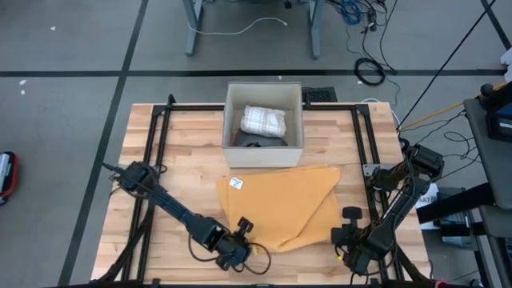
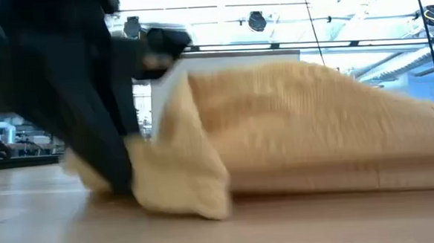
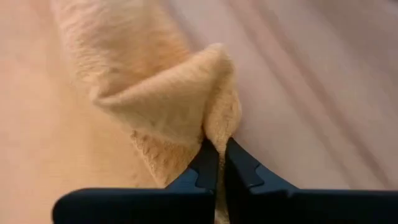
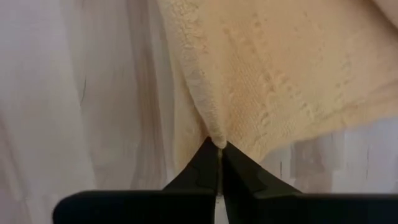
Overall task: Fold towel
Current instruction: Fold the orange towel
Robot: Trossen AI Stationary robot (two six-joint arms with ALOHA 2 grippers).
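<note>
The yellow towel (image 1: pixel 282 206) lies rumpled on the desk (image 1: pixel 184 152), from its middle toward the near edge, partly doubled over, with a small white tag (image 1: pixel 237 183) on its left part. At the towel's near left corner the left gripper (image 3: pixel 216 163) has its jaws pinched shut on a bunched fold of cloth. Toward the near right corner of the desk the right gripper (image 4: pixel 217 155) has its jaws closed on the towel's edge. Just behind the towel, at the desk's far edge, stands an open white box (image 1: pixel 295 150) holding a folded checked cloth (image 1: pixel 264 121). Nothing lies between jaws and towel.
</note>
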